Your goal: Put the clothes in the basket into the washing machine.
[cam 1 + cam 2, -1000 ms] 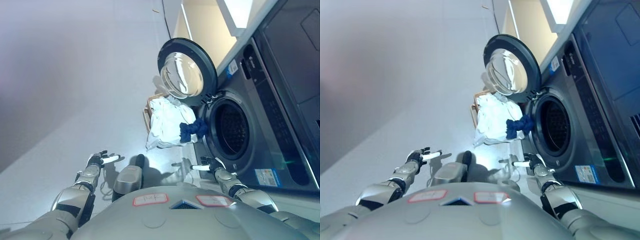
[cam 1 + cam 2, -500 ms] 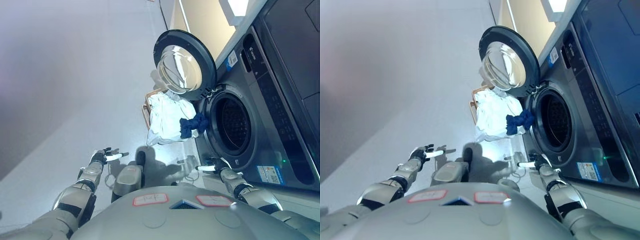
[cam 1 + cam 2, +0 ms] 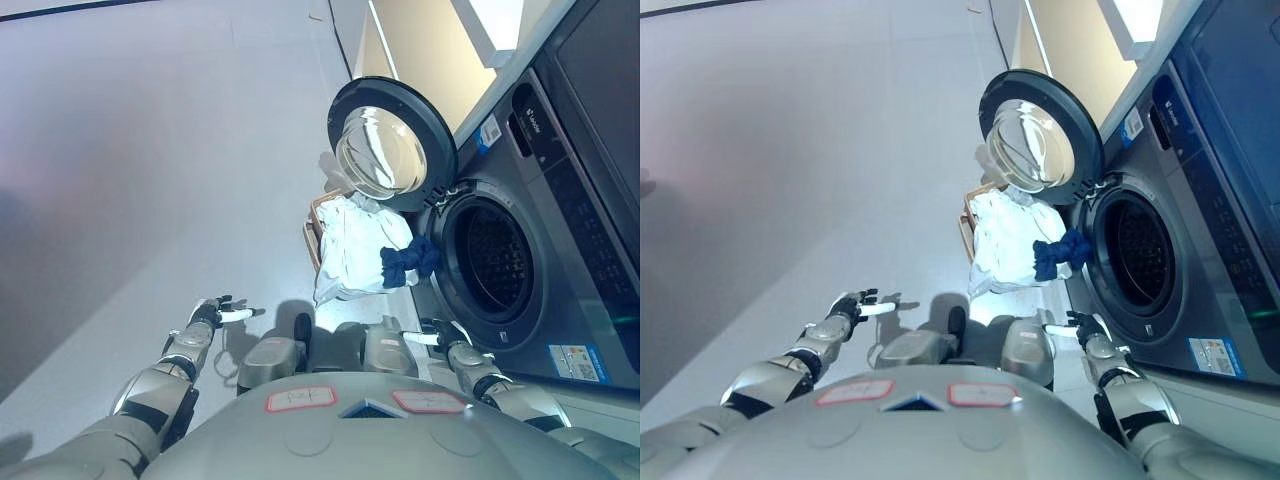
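A wicker basket point(image 3: 318, 218) stands on the floor beside the washing machine point(image 3: 540, 250). White clothes point(image 3: 355, 252) are heaped in it and a dark blue garment point(image 3: 408, 263) lies on top, by the drum opening point(image 3: 498, 262). The round door point(image 3: 390, 155) stands open above the basket. My left hand point(image 3: 215, 313) hovers open over the floor at the lower left. My right hand point(image 3: 448, 340) is open low in front of the machine, below the drum. Both hands are empty and short of the basket.
A pale grey floor point(image 3: 150, 180) spreads to the left. A cream cabinet stands beside the machine, beyond the round door. A control panel point(image 3: 590, 240) sits on the machine's front to the right of the drum.
The camera has shifted, so the whole scene sits lower and further right. Both hands stay open and keep about the same pose.
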### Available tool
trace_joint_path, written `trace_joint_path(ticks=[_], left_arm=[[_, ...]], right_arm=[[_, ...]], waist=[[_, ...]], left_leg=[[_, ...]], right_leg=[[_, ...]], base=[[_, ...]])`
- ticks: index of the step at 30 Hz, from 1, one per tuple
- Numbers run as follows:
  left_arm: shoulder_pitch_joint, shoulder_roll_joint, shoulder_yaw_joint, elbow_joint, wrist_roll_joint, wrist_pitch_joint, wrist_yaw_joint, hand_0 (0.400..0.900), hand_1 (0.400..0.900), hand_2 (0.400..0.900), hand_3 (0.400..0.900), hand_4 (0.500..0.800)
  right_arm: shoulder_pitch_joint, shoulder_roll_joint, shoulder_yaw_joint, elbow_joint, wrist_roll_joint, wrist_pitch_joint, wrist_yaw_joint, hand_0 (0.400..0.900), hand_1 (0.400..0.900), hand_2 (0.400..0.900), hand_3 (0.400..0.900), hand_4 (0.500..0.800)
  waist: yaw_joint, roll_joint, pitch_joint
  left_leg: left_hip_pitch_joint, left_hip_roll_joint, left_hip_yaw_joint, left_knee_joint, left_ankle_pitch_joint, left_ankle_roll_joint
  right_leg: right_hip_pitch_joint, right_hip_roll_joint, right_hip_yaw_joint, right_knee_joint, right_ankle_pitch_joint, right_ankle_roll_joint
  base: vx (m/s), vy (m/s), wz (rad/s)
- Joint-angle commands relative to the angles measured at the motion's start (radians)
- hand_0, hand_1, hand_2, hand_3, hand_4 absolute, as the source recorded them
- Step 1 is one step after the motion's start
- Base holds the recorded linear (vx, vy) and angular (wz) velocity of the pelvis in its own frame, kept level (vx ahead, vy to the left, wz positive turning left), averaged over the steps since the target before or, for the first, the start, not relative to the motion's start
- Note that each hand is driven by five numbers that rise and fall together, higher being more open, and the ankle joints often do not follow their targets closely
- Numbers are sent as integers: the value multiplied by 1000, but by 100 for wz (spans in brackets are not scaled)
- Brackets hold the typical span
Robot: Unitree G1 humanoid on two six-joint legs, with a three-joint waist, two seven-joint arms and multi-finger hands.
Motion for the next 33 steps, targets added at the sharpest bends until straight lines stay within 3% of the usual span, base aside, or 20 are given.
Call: trace_joint_path(ticks=[1, 5, 11, 18, 19, 24, 25, 28, 33], left_arm=[[-48, 21, 49, 7, 21, -42, 6, 900, 900, 900, 900, 800], [-48, 18, 44, 17, 20, -48, 11, 900, 900, 900, 900, 800], [-14, 15, 64, 21, 25, -46, 0, 900, 900, 900, 900, 800], [-3, 10, 68, 18, 29, -41, -5, 900, 900, 900, 900, 800], [-3, 7, 71, 16, 34, -41, -6, 900, 900, 900, 900, 800], [-19, 1, 66, -6, 20, -37, 0, 900, 900, 900, 900, 800], [-25, -2, 55, -17, 16, -41, 2, 900, 900, 900, 900, 800], [-56, -4, 21, -29, 13, -44, 14, 900, 900, 900, 900, 800], [-117, -5, -20, -68, -2, -50, 41, 900, 900, 900, 900, 800]], right_arm=[[33, -24, -23, -12, 4, -5, -10, 900, 900, 900, 900, 800], [49, -18, -48, -6, 5, 3, -6, 900, 900, 900, 900, 800], [63, -14, -50, -12, -18, 8, 0, 900, 900, 900, 900, 800], [70, -6, -46, -14, -12, 6, 6, 900, 900, 900, 900, 800], [75, -6, -45, -5, -13, 7, 11, 900, 900, 900, 900, 800], [49, -23, -25, -3, -33, 11, 4, 900, 900, 900, 900, 800], [45, -34, -28, -31, -23, 2, -5, 900, 900, 900, 900, 800], [17, -54, -22, -73, -13, -4, -23, 900, 900, 900, 900, 800], [-77, -89, 43, -141, -57, 0, -54, 900, 900, 900, 900, 800]], waist=[[-25, -45, 21], [-55, -61, 41], [-47, -97, 17], [-43, -115, 3], [-41, -115, -16], [-46, -99, -22], [-59, -90, -27], [-84, -81, -20], [-93, -62, 25]], left_leg=[[67, 10, -12, 77, -166, -108], [138, 4, -32, 64, -201, -123], [225, -16, -62, 44, -255, -112], [288, 6, -97, 46, -305, -125], [309, 28, -110, 40, -325, -136], [311, 80, -144, 63, -330, -160], [309, 111, -140, 52, -312, -174], [276, 146, -110, 42, -289, -194], [228, 162, -90, -4, -270, -202]], right_leg=[[-1, -66, -4, -320, 258, 30], [-62, -107, -1, -504, 391, 79], [-65, -87, -5, -582, 472, 102], [-59, -60, 30, -548, 453, 97], [-51, -55, 22, -538, 406, 88], [-67, -29, -17, -467, 352, 71], [-65, -20, -38, -457, 321, 63], [-83, -34, -81, -440, 312, 67], [-210, -34, -83, -413, 335, 72]], base=[[218, -82, 26], [216, -59, 33], [194, -61, 2], [212, -114, 17], [222, -139, 28], [160, -173, 57], [103, -149, 80], [26, -118, 72], [-134, -36, 0]])
